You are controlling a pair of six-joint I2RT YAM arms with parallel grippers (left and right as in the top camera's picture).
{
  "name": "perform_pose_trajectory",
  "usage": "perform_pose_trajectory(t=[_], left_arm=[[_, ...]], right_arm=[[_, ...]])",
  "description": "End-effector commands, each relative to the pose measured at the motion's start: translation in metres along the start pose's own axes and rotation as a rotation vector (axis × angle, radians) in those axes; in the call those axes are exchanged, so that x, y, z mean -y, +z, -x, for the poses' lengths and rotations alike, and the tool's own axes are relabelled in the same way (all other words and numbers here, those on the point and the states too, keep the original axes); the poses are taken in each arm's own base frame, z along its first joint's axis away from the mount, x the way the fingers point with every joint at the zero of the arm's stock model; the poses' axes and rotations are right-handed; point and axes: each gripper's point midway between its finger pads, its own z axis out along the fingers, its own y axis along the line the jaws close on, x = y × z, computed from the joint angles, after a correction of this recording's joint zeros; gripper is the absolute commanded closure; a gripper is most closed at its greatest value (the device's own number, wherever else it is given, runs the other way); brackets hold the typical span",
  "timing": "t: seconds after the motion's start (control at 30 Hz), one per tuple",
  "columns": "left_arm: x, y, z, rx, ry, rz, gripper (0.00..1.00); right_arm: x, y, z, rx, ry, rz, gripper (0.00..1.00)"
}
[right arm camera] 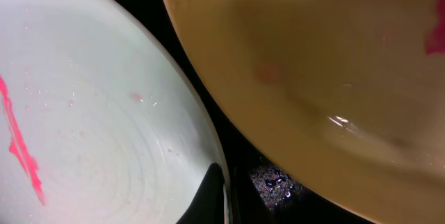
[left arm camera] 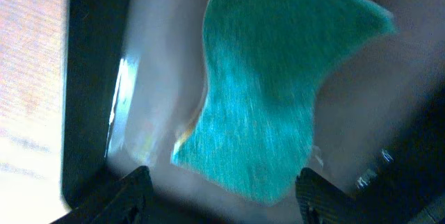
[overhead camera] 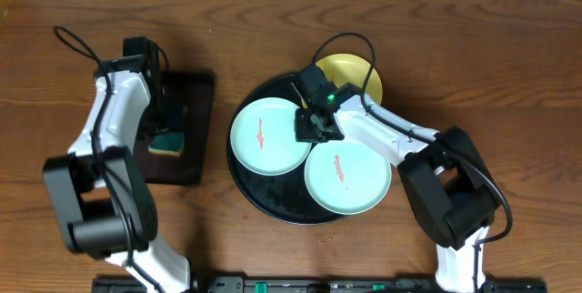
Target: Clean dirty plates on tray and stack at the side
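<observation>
The round black tray [overhead camera: 250,179] holds two mint-blue plates, one on the left [overhead camera: 270,136] and one at the front right [overhead camera: 346,177], each with a thin red smear. The yellow plate [overhead camera: 356,73] rests on the tray's back right rim. My right gripper [overhead camera: 318,127] sits at the left mint plate's right rim. In the right wrist view one finger lies inside that rim [right arm camera: 224,175], with the mint plate [right arm camera: 90,133] on the left and the yellow plate [right arm camera: 313,64] on the right. My left gripper [overhead camera: 165,118] is open just over a teal sponge [left arm camera: 271,92].
The sponge [overhead camera: 168,141] lies on a small dark rectangular tray [overhead camera: 186,161] at the left, also in the left wrist view [left arm camera: 90,78]. Bare black tray [right arm camera: 274,182] with water drops shows between the two plates. Wooden tabletop [overhead camera: 509,75] surrounds both trays.
</observation>
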Motion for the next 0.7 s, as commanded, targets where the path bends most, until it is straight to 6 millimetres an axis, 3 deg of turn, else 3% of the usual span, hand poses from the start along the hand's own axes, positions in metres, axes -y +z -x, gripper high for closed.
perform_pose_trajectory(t=[0.0,0.1,0.3,0.53,0.67], left_arm=[[0.004,0.01,0.014,0.012,0.069,-0.038,0.36],[0.017,0.011,0.024,0.052,0.113,-0.108,0.36],[0.018,0.017,0.039,0.099,0.115,-0.11,0.36],[0.024,0.037,0.032,0.043,0.121,-0.125,0.37],[0.026,0.046,0.028,0.016,0.123,-0.13,0.45]], right_arm=[[0.005,0.019,-0.007,-0.016,-0.029,-0.05,0.99],[0.006,0.019,-0.007,-0.013,-0.029,-0.051,0.99],[0.005,0.019,-0.006,-0.011,-0.029,-0.049,0.99],[0.007,0.019,-0.005,-0.002,-0.03,-0.062,0.99],[0.007,0.019,-0.005,-0.002,-0.03,-0.062,0.99]])
